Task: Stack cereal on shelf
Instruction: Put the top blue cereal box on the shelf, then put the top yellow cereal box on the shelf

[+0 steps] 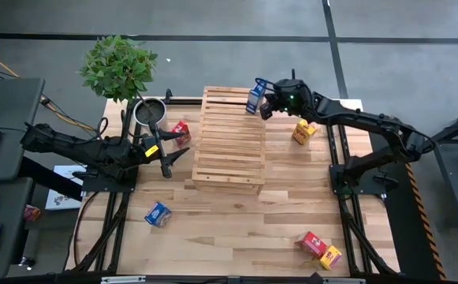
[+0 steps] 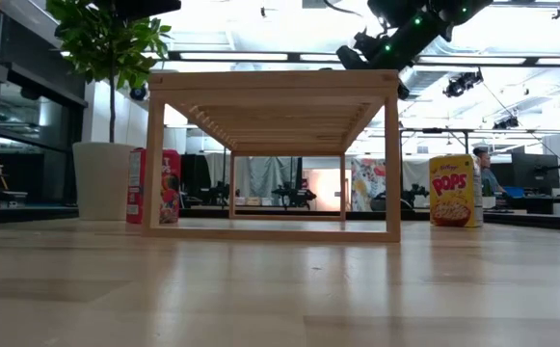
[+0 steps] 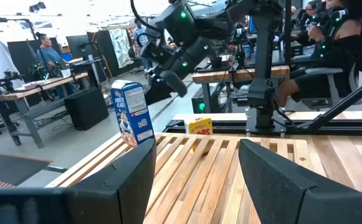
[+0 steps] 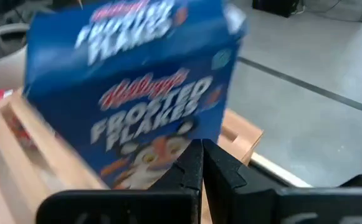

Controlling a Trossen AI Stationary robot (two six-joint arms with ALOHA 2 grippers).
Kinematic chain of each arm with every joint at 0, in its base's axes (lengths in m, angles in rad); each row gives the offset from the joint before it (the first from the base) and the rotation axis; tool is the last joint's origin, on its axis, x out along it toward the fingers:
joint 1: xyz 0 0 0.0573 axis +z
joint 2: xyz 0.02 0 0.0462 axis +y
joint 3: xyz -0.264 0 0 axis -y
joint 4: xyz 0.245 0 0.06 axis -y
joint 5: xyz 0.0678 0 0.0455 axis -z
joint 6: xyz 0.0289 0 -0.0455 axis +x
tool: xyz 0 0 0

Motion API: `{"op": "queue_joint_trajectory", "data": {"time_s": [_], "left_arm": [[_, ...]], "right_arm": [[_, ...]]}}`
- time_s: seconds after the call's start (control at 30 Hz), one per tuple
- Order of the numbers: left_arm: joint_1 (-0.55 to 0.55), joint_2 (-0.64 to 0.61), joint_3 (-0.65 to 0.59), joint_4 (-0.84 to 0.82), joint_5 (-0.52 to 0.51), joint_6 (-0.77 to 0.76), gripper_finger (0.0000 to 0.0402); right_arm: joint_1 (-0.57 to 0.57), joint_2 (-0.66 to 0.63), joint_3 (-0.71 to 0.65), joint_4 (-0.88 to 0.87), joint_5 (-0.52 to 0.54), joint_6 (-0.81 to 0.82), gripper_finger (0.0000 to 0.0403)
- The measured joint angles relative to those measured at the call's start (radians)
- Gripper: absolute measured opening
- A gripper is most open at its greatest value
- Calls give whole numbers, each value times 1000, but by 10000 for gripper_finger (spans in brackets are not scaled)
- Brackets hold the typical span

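Observation:
The pale slatted shelf (image 1: 229, 138) stands mid-table. A blue cereal box (image 1: 255, 96) stands tilted on the shelf's far right corner; in the left wrist view (image 3: 133, 115) its lower corner is on the slats. My right gripper (image 1: 265, 102) is shut just right of it, and the box's printed front (image 4: 137, 93) fills its wrist view. My left gripper (image 1: 177, 150) is open and empty at the shelf's left side, near a red box (image 1: 181, 130) standing on the table. My right gripper's shut fingertips (image 4: 193, 163) point at the lower part of the blue box's printed front (image 4: 162, 146), coming slanted downward from the table's right. I cannot tell whether they touch it. The box leans, its lower corner on the shelf.
A yellow box (image 1: 303, 132) stands right of the shelf. A second blue box (image 1: 158, 214) lies near left. A red box (image 1: 314, 244) and a yellow box (image 1: 331, 256) lie near right. A plant (image 1: 122, 67) in a whitish pot (image 1: 151, 113) stands far left.

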Motion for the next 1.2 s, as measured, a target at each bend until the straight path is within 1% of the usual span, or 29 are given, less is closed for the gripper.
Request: {"op": "queue_joint_trajectory", "data": {"time_s": [0.17, 0.33, 0.53, 0.73, 1.03, 1.2], "left_arm": [[0, 0, 0, 0, 0, 5, 221], [0, 0, 0, 0, 0, 15, 221], [0, 0, 0, 0, 0, 15, 221], [0, 0, 0, 0, 0, 16, 221], [0, 0, 0, 0, 0, 17, 221], [0, 0, 0, 0, 0, 17, 221]], "right_arm": [[-18, 0, 0, 59, -1, 0, 0], [-34, 0, 0, 67, -1, 0, 0], [-34, 0, 0, 107, -25, 3, 0], [-34, 1, 0, 149, -27, 3, 0], [-55, 69, 0, 184, -31, 2, 0], [-67, 33, 0, 172, -12, -14, 0]]}}
